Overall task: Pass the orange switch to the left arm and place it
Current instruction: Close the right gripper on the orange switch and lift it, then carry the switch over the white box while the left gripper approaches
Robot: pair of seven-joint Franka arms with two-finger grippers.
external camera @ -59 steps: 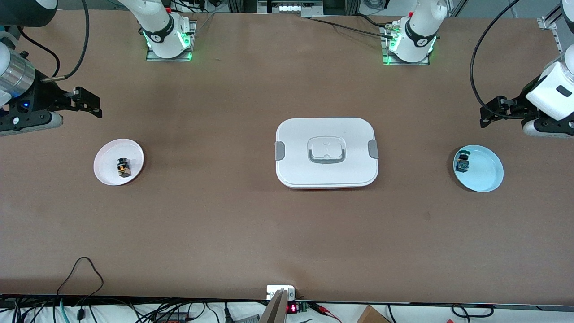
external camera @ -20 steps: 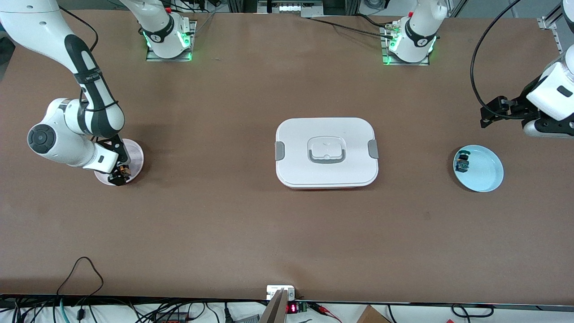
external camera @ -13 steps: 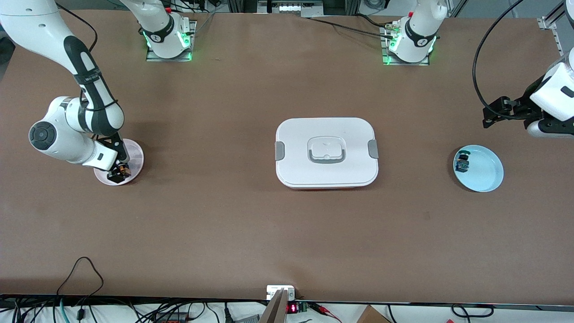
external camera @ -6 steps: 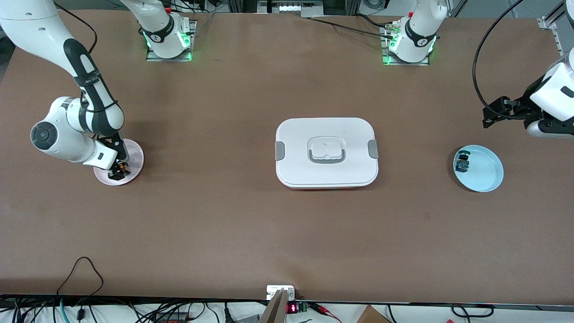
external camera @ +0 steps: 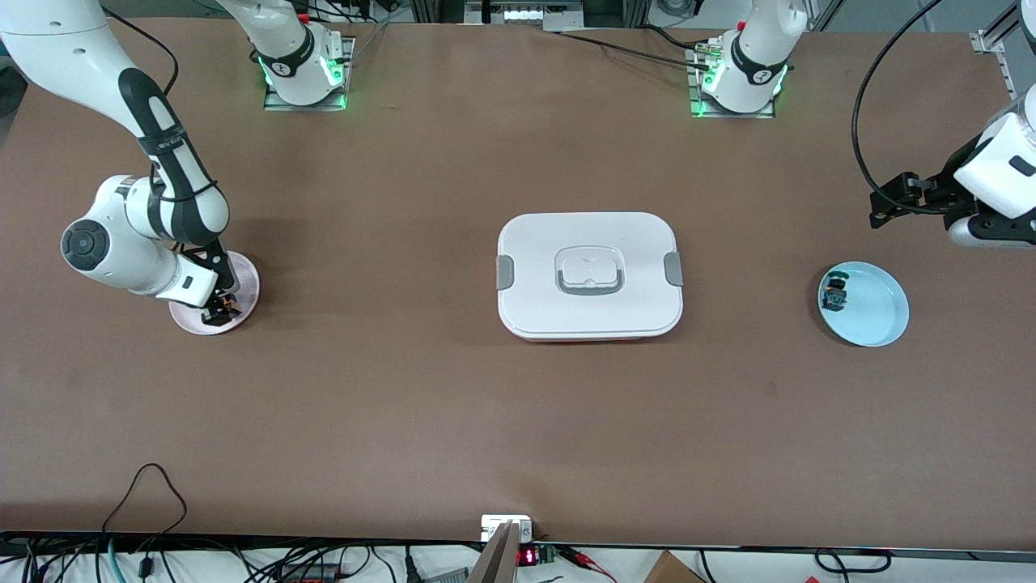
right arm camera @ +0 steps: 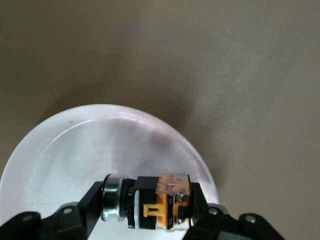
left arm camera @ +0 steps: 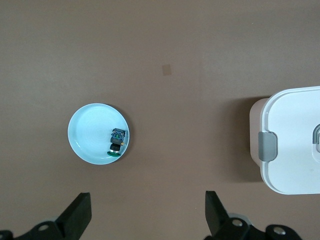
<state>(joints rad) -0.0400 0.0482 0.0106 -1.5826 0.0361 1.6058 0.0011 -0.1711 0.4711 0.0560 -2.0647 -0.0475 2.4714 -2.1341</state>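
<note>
Orange switch [right arm camera: 159, 202] is sitting between my right gripper [external camera: 217, 309] fingers [right arm camera: 95, 199], pinched at both ends, over the pink plate [external camera: 247, 283] at the frame's left. Compared with a second ago, the gripper is rising slightly with the switch: grasp looks secured, lift starting. My left gripper [left arm camera: 148, 216] is waiting, spread wide, above the blue plate [external camera: 878, 312] at right. Box [external camera: 589, 275] is sitting mid-table between the plates.

My right gripper [right arm camera: 147, 207] held the orange switch [right arm camera: 155, 202], a tiny black block with an orange part, lying sideways over the pink plate [external camera: 247, 279]. The box [external camera: 589, 275], big and white with grey clips, sat shut mid-table, well apart.
</note>
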